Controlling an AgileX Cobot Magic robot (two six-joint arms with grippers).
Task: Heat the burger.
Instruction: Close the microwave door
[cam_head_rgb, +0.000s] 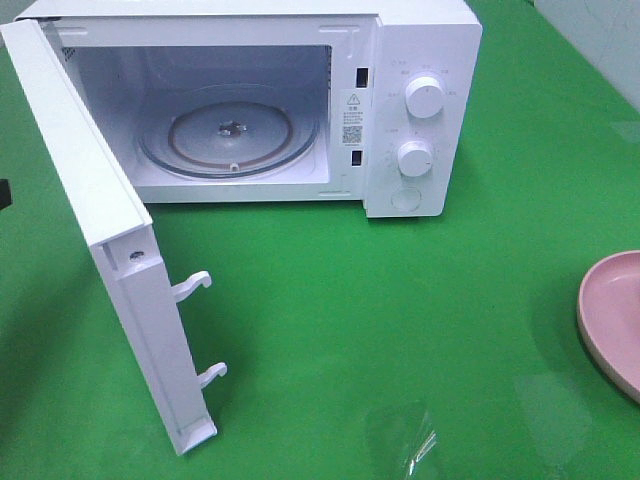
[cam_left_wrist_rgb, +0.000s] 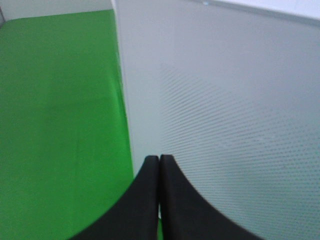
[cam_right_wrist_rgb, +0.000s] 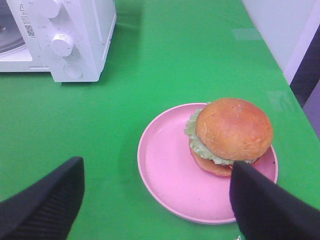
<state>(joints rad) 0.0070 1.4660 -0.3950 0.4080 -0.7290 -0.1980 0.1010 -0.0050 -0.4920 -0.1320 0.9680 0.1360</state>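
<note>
One arm nearer: right gripper hung wide open just short of the burger.
Left gripper: shut, empty, beside the microwave door.

Open white microwave, pink plate, green table

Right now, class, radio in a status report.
Left gripper shut by microwave door. Right gripper open above burger on pink plate. Path clear.
</note>
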